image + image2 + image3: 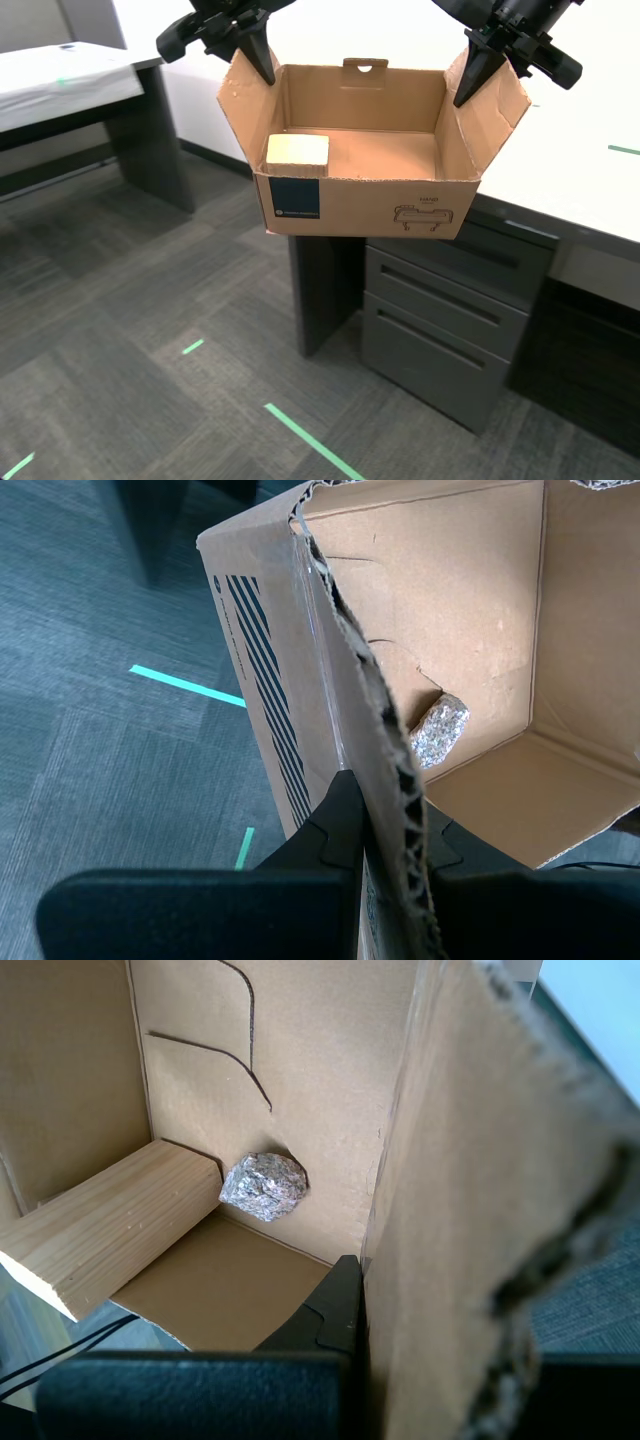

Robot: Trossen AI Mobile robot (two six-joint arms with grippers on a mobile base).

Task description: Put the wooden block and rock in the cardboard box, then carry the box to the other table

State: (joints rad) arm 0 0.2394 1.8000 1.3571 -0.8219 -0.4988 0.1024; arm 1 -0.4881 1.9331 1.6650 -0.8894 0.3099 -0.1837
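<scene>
Carrying the brown corrugated cardboard box (365, 205), my first gripper (362, 1305) and my second gripper (375, 825) each clamp a flap; I'd keep it level so the pale wooden block (297, 152) and lumpy grey rock (264, 1186) stay put.

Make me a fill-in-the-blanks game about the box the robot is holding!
1. The box is held up by ___ tools, one on each side flap.
2. Inside it, the rock lies beside the wooden ___.
3. The tape marks on the carpet are ___.

Missing words: two; block; green
</scene>
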